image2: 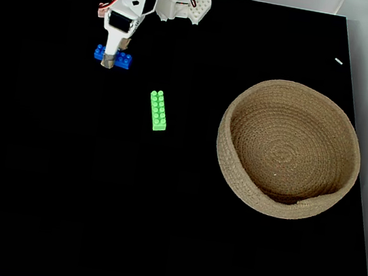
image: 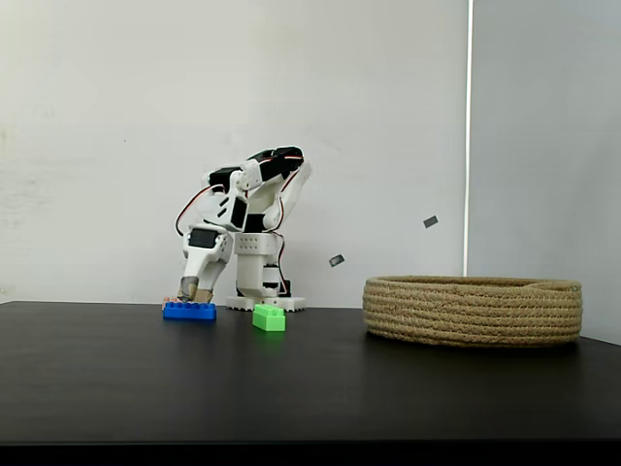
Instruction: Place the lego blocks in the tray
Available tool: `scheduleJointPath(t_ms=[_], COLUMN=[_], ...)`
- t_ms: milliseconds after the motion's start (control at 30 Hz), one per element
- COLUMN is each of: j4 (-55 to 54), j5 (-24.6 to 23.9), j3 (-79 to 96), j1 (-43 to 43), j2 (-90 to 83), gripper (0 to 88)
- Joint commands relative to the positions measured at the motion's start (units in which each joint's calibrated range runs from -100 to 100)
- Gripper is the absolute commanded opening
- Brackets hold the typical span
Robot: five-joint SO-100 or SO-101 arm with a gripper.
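Observation:
The blue lego block lies flat on the black table just left of the arm's base. My gripper points down with its tan fingertips right at the block's top. From above, the gripper covers the middle of the blue block, whose ends stick out on both sides. The gap between the fingers is hidden. The green lego block lies alone on the table, to the right of the gripper. The tray, a round coiled rope basket, stands at the right with nothing in it.
The arm's white base stands at the table's far edge. The right table edge runs close behind the tray. Bare black tabletop lies between the green block and the tray.

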Motion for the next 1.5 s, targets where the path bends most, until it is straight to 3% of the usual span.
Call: scheduleJointPath(t_ms=[0, 133, 333, 567, 700, 933, 1133, 1233, 1467], j4=[-3.3, -4.6, -4.2, -4.1, 3.9, 15.7, 13.1, 12.7, 13.7], j5=[0.5, 0.3, 1.5, 1.3, -1.1, -8.2, -16.2, -21.2, -27.0], j3=[0.6, 0.5, 0.1, 0.2, -6.2, -25.8, -33.1, -39.2, -51.7], j1=[0.6, 0.4, -0.4, -2.1, -5.5, -20.0, -37.3, -43.9, -57.0], j2=[0.3, 2.4, 3.5, 1.9, -3.1, -8.5, -7.3, -1.2, 20.0], gripper=[25.0, 19.9, 0.3, 0.2, 0.2, 0.2, 0.2, 0.2, 0.3])
